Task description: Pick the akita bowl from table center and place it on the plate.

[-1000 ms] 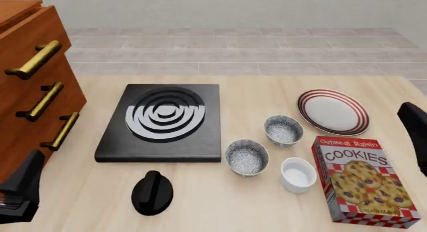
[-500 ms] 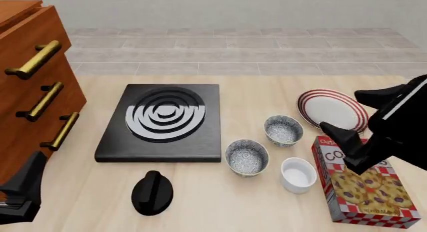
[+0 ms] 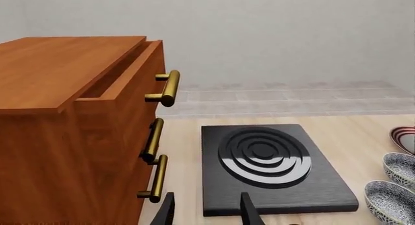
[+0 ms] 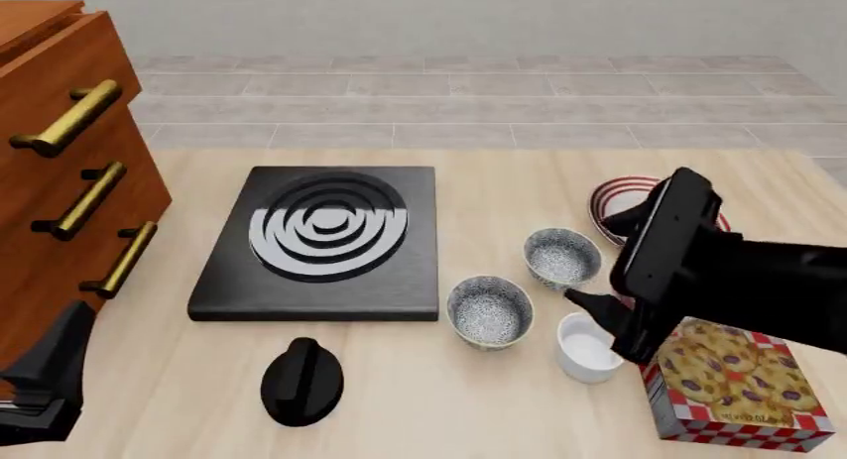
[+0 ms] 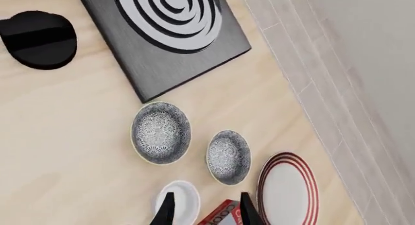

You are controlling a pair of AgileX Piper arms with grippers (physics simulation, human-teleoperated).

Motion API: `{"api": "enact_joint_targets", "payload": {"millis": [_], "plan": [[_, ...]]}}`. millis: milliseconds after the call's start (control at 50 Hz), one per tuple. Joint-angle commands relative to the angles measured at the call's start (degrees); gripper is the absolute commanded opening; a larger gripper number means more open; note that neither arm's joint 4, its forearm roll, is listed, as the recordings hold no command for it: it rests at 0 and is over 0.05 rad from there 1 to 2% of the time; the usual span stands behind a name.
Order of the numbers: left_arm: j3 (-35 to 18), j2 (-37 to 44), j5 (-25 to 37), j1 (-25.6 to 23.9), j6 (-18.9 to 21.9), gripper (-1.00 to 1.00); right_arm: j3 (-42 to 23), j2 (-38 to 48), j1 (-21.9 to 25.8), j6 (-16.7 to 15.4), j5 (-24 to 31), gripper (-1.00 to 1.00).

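Observation:
Two alike akita bowls stand right of the stove: one near the table's middle (image 4: 490, 310) (image 5: 161, 132) (image 3: 389, 203), the other (image 4: 561, 258) (image 5: 228, 157) (image 3: 399, 166) closer to the plate. The red-striped white plate (image 4: 617, 194) (image 5: 285, 191) is partly hidden in the front view by my right arm. My right gripper (image 4: 593, 261) (image 5: 206, 213) hangs open and empty just right of the farther bowl, above the table. My left gripper (image 4: 47, 372) (image 3: 207, 213) stays open at the near left, far from the bowls.
A black stove plate (image 4: 324, 241) lies centre-left with a black knob (image 4: 302, 380) in front. A wooden drawer cabinet (image 4: 60, 172) fills the left side. A white ramekin (image 4: 589, 348) and a cookies box (image 4: 735, 385) sit under the right arm.
My right arm has swung in from the right edge toward the bowls and now covers much of the plate and cookies box. The left arm and all objects stayed put.

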Motion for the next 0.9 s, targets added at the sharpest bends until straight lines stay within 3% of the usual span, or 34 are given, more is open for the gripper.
{"api": "enact_joint_targets", "payload": {"millis": [20,280,320,420,500,560,900], "plan": [[-0.04,-0.12,0.19,-0.21,-0.01,1.0,-1.23,5.19,3.95,-3.25,1.11,1.0],[0.08,0.24,-0.16,-0.32,-0.09,1.0,-2.79,10.97,7.26,-6.29,2.4,1.0],[0.1,0.41,-0.32,-0.33,-0.08,1.0,-4.19,11.89,7.63,-5.59,2.89,1.0],[0.19,0.24,-0.22,-0.29,-0.08,1.0,-2.75,14.36,6.97,-9.43,1.37,1.0],[0.09,0.21,-0.08,-0.33,-0.04,1.0,-3.35,15.45,7.4,-9.39,1.13,1.0],[0.34,0.52,-0.41,-0.28,-0.03,1.0,-1.41,17.04,6.95,-12.83,-0.45,1.0],[-0.04,0.97,-0.26,-0.83,-0.92,1.0,-3.59,22.52,8.82,-13.67,-2.25,1.0]]}}
